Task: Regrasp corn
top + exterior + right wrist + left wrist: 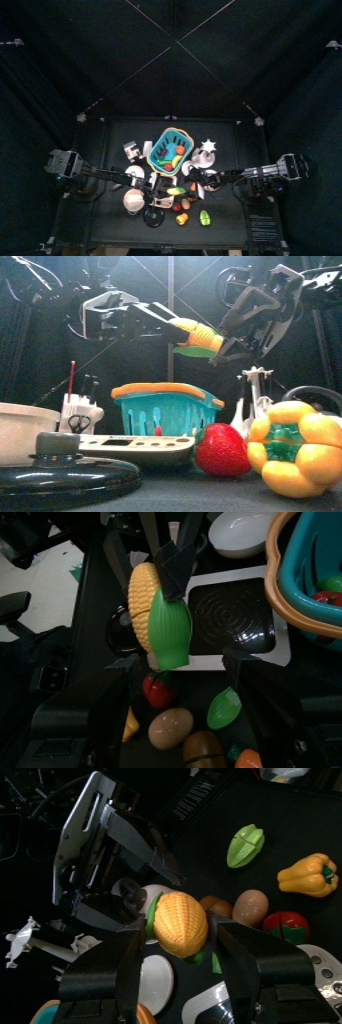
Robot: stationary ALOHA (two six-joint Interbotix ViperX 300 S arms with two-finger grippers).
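Corn (198, 336), a small yellow plastic toy cob with a green husk leaf along one side, hangs in the air above the middle of the black counter (174, 496), well clear of everything lying on it. My left tool (181, 936) has it: the two black jaws stand wide apart with the cob's thick body wedged between them, kernels pressed against one inner face, the green husk against the other. In the front view this tool reaches in from the counter's left side and the corn sticks out of it, slanting down towards the right.

My right tool (234, 341) comes in from the counter's right side with its jaws spread fully apart, released, just beside the husk end of the corn. I cannot tell whether either jaw touches the leaf.

Below, a teal plastic basket with an orange rim (163, 411) stands near the counter's middle. At the front edge lie a yellow toy bell pepper with a green stem (297, 451), a red toy strawberry (221, 451) just beside it, and, towards the front left corner, a round black pot lid (60, 471).
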